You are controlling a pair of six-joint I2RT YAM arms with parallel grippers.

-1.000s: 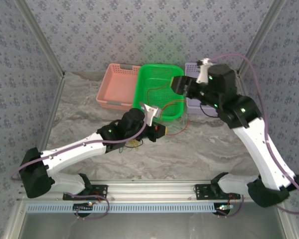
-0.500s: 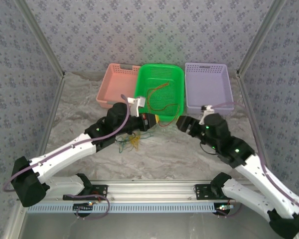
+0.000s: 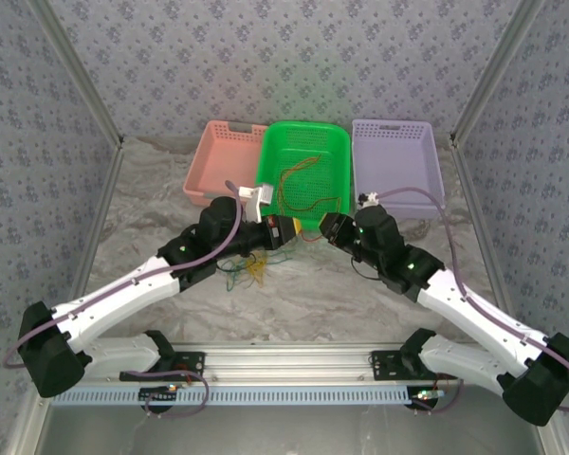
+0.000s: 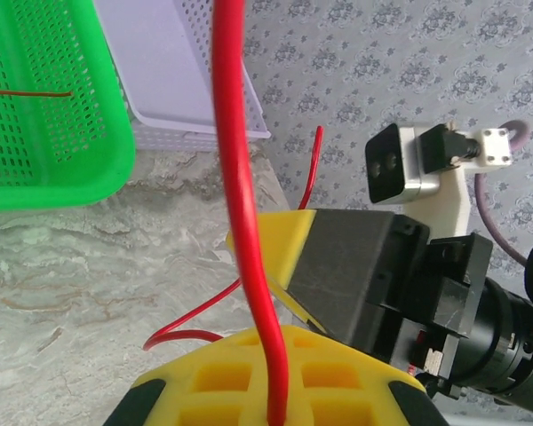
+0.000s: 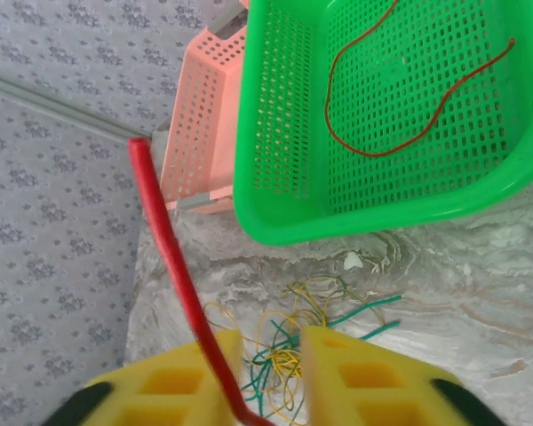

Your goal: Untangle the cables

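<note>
I see the red cable as a smooth, glossy strand. It comes down from the top of my left wrist view into the seam of the left fingers, which are pressed together on it. Its far stretch rises past the right fingers. These stand slightly apart: the cable lies against one inner face and the other finger is clear of it.

The tangle of thin yellow, green and teal wires lies loose on the worktop, just in front of the green basket and under the left wrist. One orange cable curls alone on that basket's floor.

My left arm reaches diagonally from its base at the near left. The right arm mirrors it from the near right, and the two wrists almost meet before the green basket.

The fingers are blocky yellow pads with square recesses. The worktop is grey-veined marble. The baskets are perforated plastic trays, with the pink basket to the left of the green one and the purple basket to its right.
</note>
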